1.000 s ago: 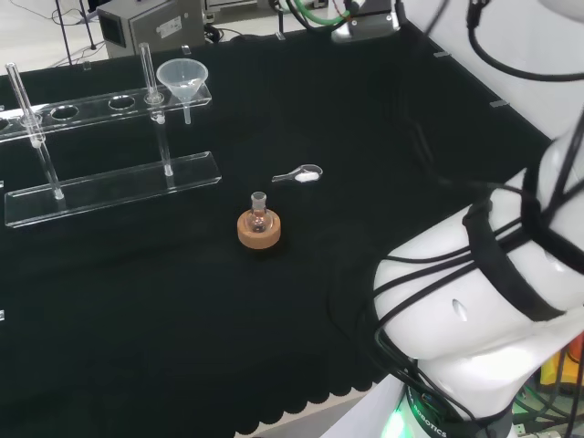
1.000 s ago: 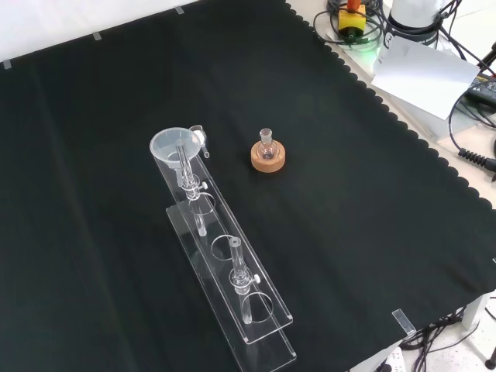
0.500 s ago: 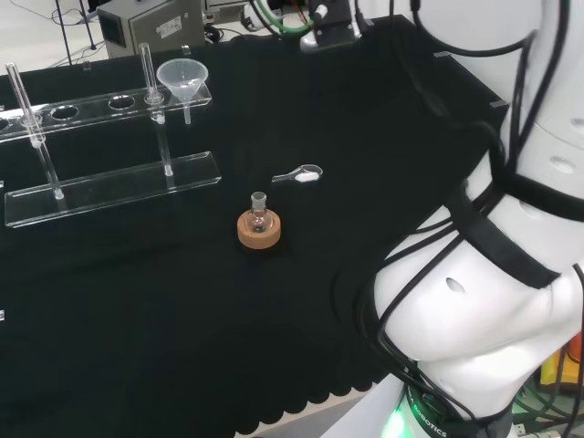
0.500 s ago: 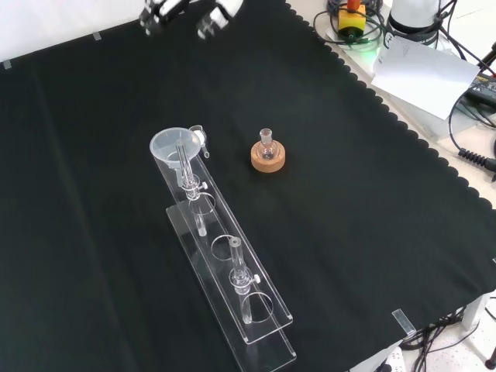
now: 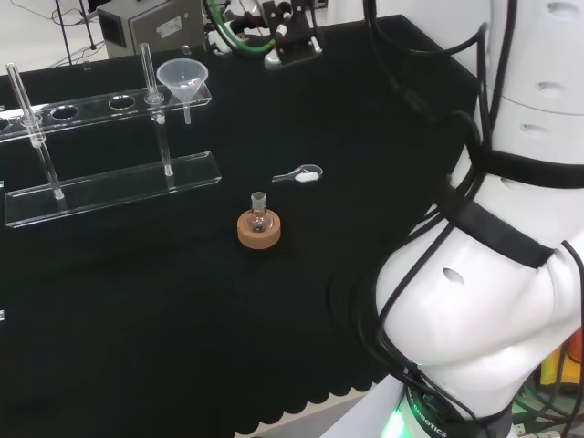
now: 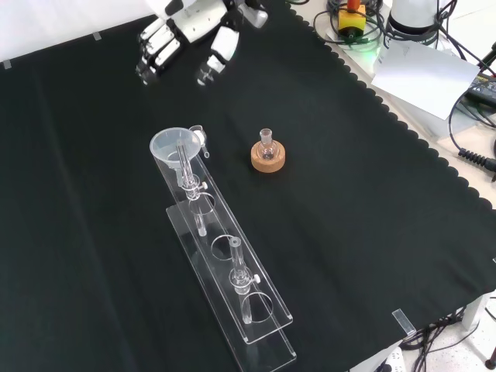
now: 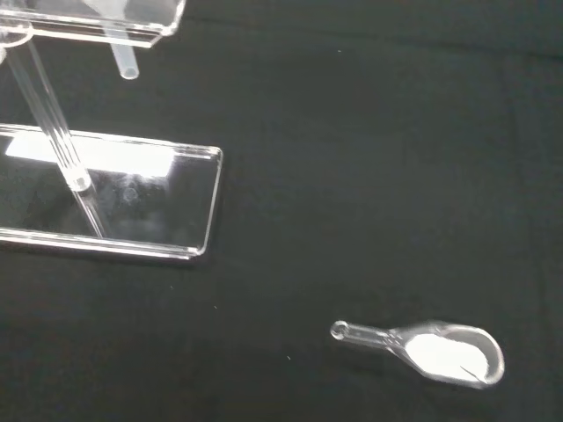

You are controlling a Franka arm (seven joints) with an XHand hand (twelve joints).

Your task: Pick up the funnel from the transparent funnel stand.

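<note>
A bench draped in black cloth with a scalloped edge fills the scene; cables and equipment lie beyond the edges.

The clear cone-shaped plastic funnel sits in the end hole of the transparent funnel stand, a long clear rack with two rods and a row of holes. In the front view the funnel is at the stand's upper end, toward the middle of the cloth; in the head view the funnel is at the stand's right end, near the cloth's far edge. The wrist view shows the funnel's spout tip hanging below the upper shelf.

The black and white robot hand has come into the front view from the cloth's top edge. Half a second ago just its fingertips showed there; a second ago it was absent. It hangs above the cloth, well apart from the funnel, fingers relaxed and spread, holding nothing. This looks like the approach: the reach is under way and the grasp is not yet begun.

Count: one funnel, one stand, one small round glass flask on one cork ring, and one clear scoop holding white powder, lying just beside the stand's funnel end.
</note>
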